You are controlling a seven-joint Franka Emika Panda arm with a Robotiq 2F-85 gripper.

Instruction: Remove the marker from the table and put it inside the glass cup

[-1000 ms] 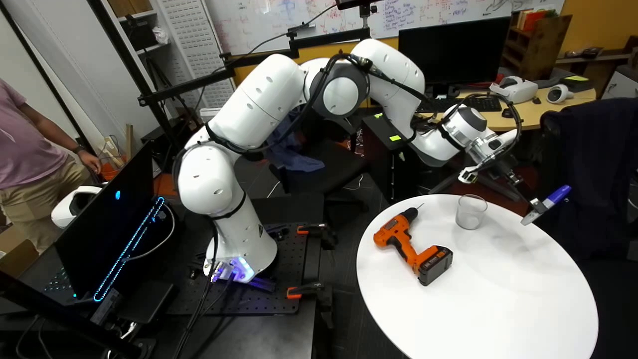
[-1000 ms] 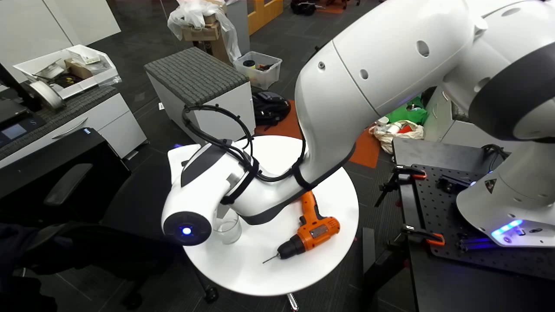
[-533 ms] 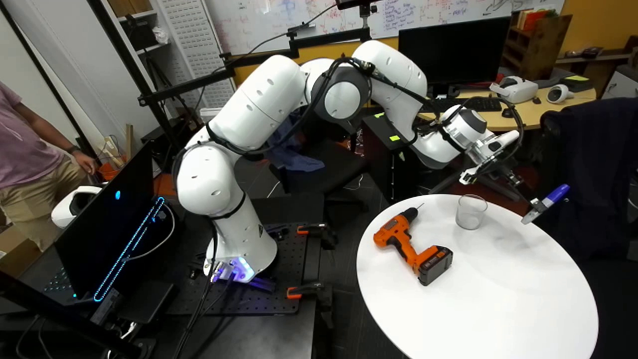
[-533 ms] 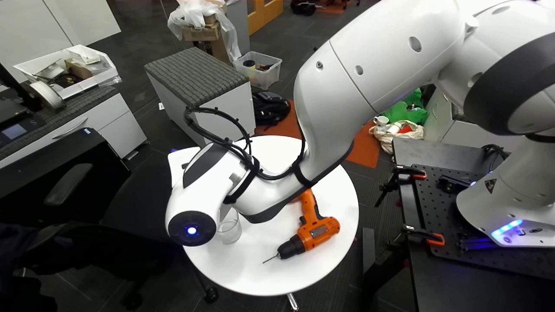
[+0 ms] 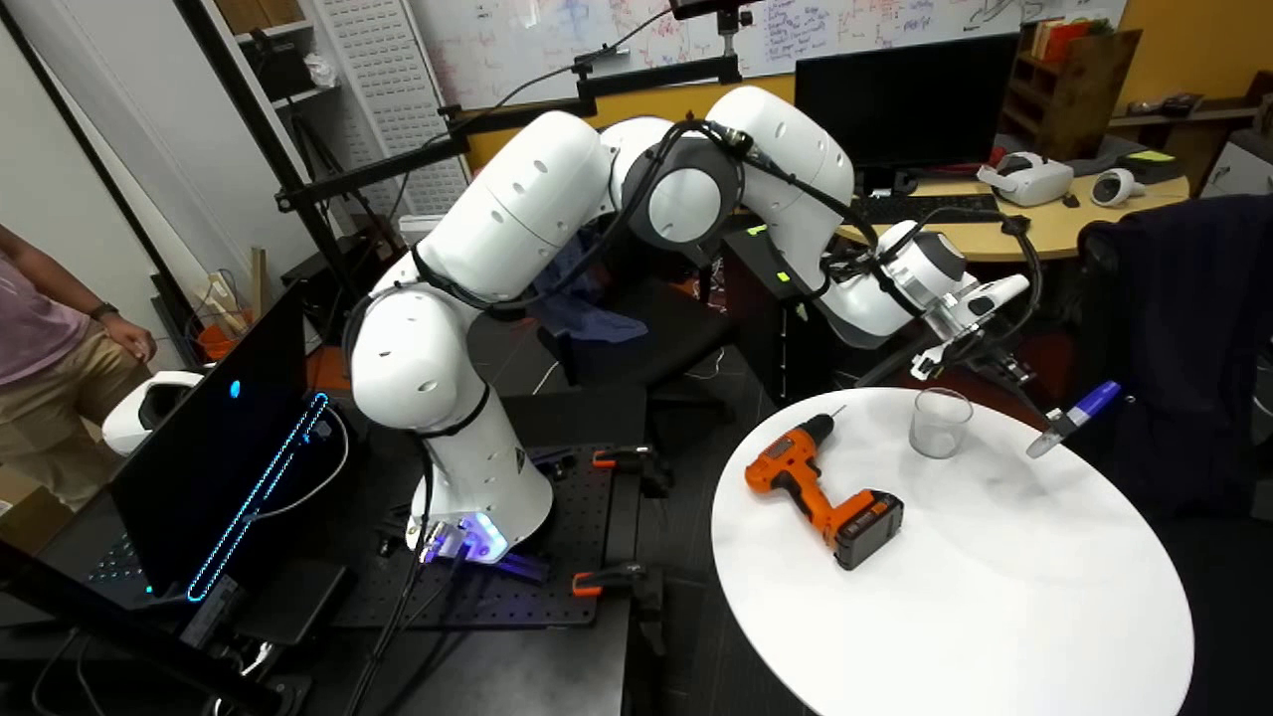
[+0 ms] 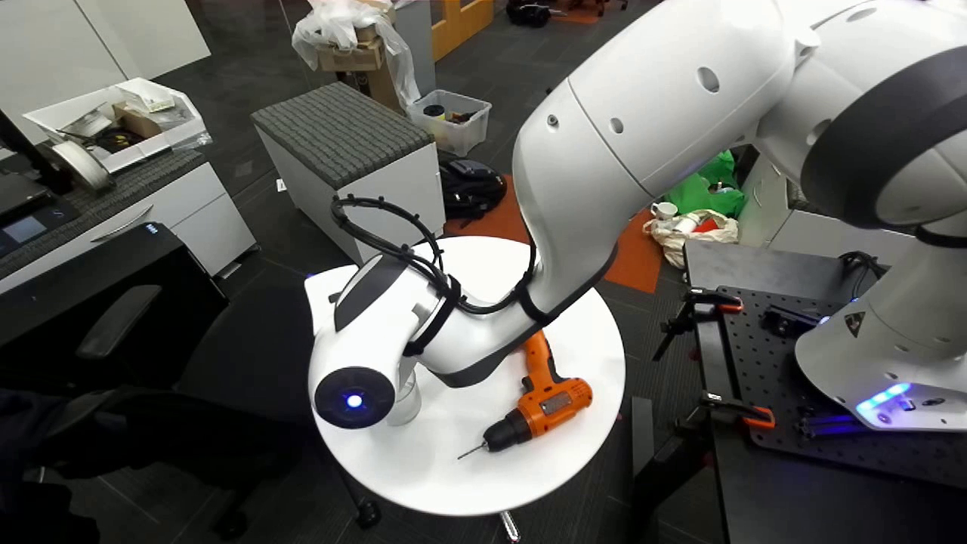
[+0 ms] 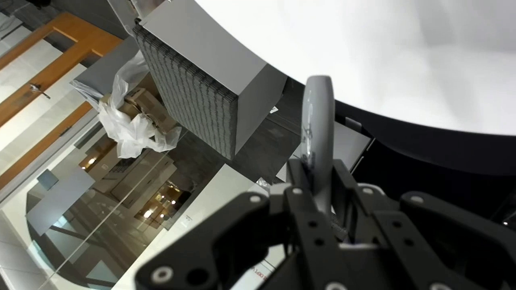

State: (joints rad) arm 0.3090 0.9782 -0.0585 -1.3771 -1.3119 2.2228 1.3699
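Note:
The marker is white with a blue-purple cap and hangs tilted over the far edge of the round white table. My gripper is shut on it, with the cap pointing up and away and the white end pointing down. In the wrist view the white end of the marker sticks out between the fingers of the gripper. The clear glass cup stands upright on the table, apart from the marker. In an exterior view the wrist partly covers the cup and mostly hides the gripper. The wrist view does not show the cup.
An orange-and-black power drill lies on the table near the cup, also seen in an exterior view. A dark chair stands behind the table's far edge. A wooden desk with a monitor is further back.
The gripper and marker have moved a little toward the cup and slightly lower. The cup and drill have not moved. The person at the side has shifted away.

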